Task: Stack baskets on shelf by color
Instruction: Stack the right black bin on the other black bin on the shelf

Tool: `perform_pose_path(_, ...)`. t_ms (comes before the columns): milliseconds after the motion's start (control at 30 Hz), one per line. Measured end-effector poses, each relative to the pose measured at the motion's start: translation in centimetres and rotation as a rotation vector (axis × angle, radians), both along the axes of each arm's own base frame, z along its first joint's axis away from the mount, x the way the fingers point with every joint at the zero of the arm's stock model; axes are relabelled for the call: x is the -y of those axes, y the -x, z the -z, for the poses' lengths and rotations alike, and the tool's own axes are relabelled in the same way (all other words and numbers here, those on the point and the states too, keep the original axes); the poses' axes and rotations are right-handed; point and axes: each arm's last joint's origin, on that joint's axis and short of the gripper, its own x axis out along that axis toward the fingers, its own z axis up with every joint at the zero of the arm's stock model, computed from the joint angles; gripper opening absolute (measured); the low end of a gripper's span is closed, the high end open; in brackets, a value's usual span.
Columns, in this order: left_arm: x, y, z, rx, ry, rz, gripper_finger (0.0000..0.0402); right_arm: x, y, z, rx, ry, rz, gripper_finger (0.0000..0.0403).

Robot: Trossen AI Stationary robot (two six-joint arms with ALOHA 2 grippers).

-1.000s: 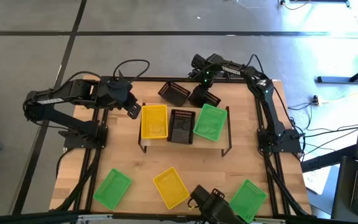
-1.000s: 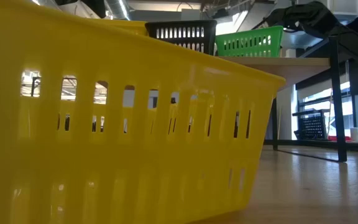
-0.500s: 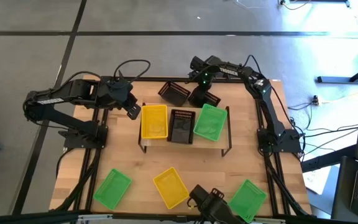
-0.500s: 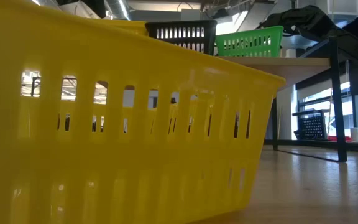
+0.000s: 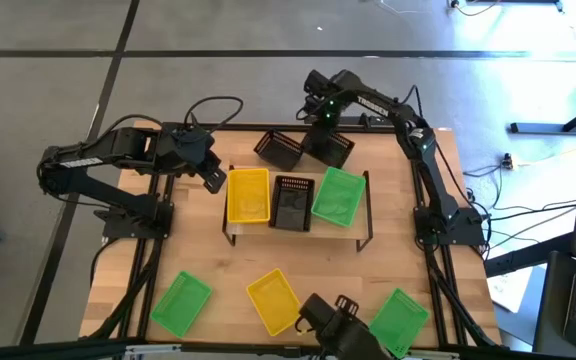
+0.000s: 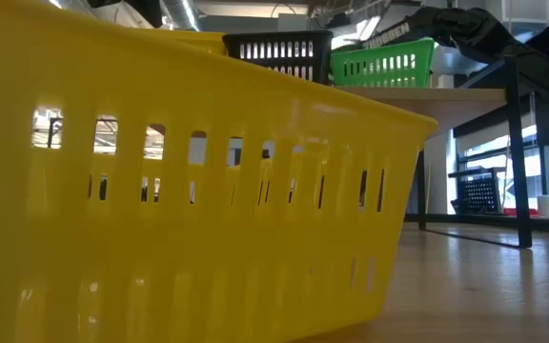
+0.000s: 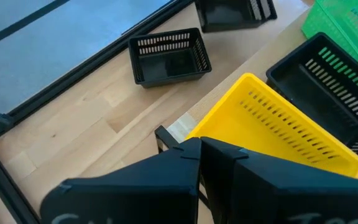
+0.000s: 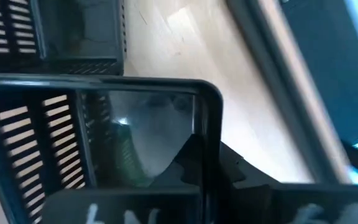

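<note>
The shelf (image 5: 358, 228) already carries one basket of each colour side by side: a yellow basket (image 5: 247, 194), a black basket (image 5: 291, 202) and a green basket (image 5: 338, 196). The right gripper (image 5: 320, 128) has its fingers pinched on the rim of a second black basket (image 5: 330, 149), which hangs just behind the shelf and looks tilted; in my judgement it is bound for the black one on the shelf. A third black basket (image 5: 279, 150) sits on the table beside it, not yet handled. Well apart from either gripper, at the near edge, wait two green baskets (image 5: 180, 303) (image 5: 399, 320) and one loose yellow basket (image 5: 274, 300) (so most of the stacking is still to do). The left gripper (image 5: 212, 177), fingers pressed together and empty, hovers just beside the shelf's yellow basket. The low view is largely blocked by yellow plastic, and the right wrist view shows the pinched rim too blurred to tell how deep the grip sits.
</note>
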Motion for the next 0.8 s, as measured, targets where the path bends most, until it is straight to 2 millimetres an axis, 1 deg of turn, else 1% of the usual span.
perform_pose_path(133,0.0,0.0,0.0,-0.012,-0.015,0.018,0.0,-1.0,-0.5,-3.2,-0.035,0.105,-0.063,0.0001)
perform_pose_path(267,0.0,0.0,0.0,-0.013,-0.016,0.018,0.0,-2.4,-0.7,-6.0,-0.004,0.143,-0.098,0.0)
perform_pose_path(467,0.0,0.0,0.0,-0.014,-0.017,0.02,0.0,-4.8,-0.1,-8.9,-0.005,0.222,-0.132,0.0)
perform_pose_path(633,0.0,0.0,0.0,-0.014,-0.017,0.019,0.0,-6.7,0.5,-11.6,0.006,0.321,-0.147,0.0)
perform_pose_path(800,0.0,0.0,0.0,-0.013,-0.017,0.018,0.0,-8.1,1.5,-14.2,0.011,0.449,-0.132,0.0)
